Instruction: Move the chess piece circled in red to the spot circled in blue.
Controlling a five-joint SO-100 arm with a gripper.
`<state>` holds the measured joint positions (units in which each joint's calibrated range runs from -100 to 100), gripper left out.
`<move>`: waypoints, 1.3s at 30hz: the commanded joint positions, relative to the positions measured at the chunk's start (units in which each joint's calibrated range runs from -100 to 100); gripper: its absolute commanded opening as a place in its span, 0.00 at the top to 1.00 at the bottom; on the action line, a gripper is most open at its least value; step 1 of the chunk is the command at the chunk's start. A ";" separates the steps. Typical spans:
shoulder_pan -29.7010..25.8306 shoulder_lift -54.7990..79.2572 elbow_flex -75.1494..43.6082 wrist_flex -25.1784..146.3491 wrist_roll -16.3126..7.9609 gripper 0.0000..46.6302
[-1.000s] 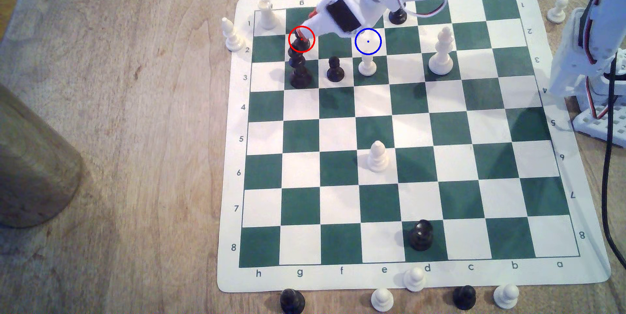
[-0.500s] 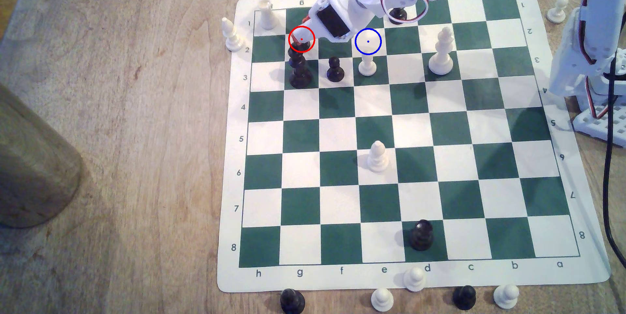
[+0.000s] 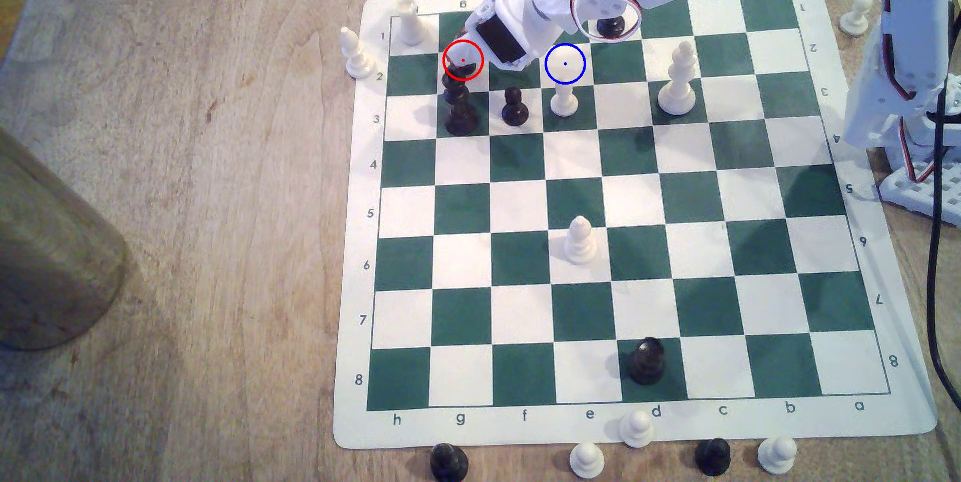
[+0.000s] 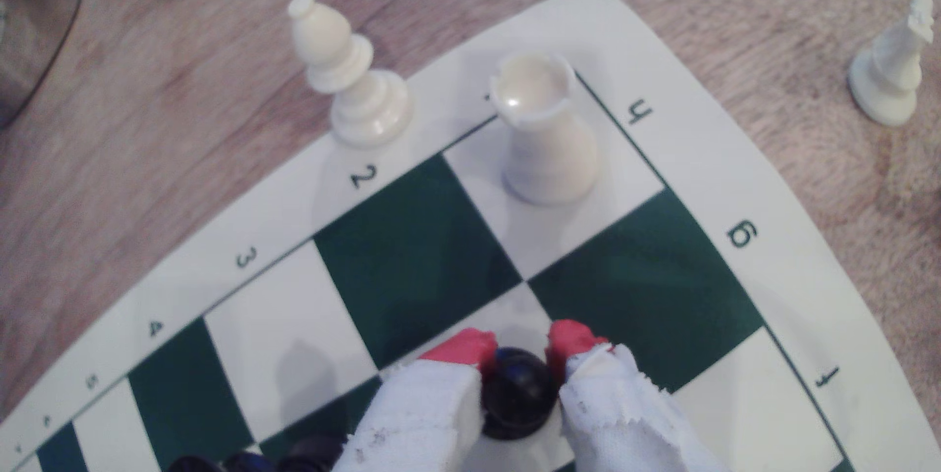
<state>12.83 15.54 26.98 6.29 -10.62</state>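
Note:
The chess piece (image 3: 464, 69), a small black pawn, stands on the white square inside the red ring, mostly covered by my gripper (image 3: 462, 53) in the exterior view. In the wrist view its round head (image 4: 517, 395) sits between my white-taped, red-tipped fingers (image 4: 466, 347), which flank it closely on both sides; my gripper (image 4: 520, 342) is closing around it. The spot (image 3: 565, 63), a white square with a blue ring and dot, lies two squares toward the exterior view's right and is bare.
A tall black piece (image 3: 458, 108) stands right in front of the pawn, with another black pawn (image 3: 515, 108) and a white pawn (image 3: 564, 100) beside it. A white rook (image 4: 547, 146) holds the corner square, and a white bishop (image 4: 351, 75) stands off the mat.
My gripper has come down and shifted toward the exterior view's left, now covering most of the pawn in the red ring. No piece has moved.

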 commanded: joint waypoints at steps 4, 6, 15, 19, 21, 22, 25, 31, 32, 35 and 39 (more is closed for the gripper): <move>-0.98 -0.94 -4.95 -1.22 -0.20 0.99; -0.90 -1.45 -4.95 -1.22 -0.20 0.99; 1.60 -11.89 -4.86 2.88 0.20 0.99; 1.36 -19.45 1.85 3.53 0.49 0.99; 1.21 -21.99 5.12 3.21 0.78 0.99; 1.21 -23.18 6.93 2.88 0.98 0.99; 1.36 -27.94 15.18 1.32 1.76 0.99; 2.93 -35.24 27.33 -1.22 2.98 0.99; 2.93 -36.34 30.14 -1.95 3.22 0.99; 2.54 -37.19 33.77 -2.86 3.32 0.99; 1.36 -37.70 36.58 -2.86 3.22 0.99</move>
<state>15.34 -17.72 63.04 4.62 -7.25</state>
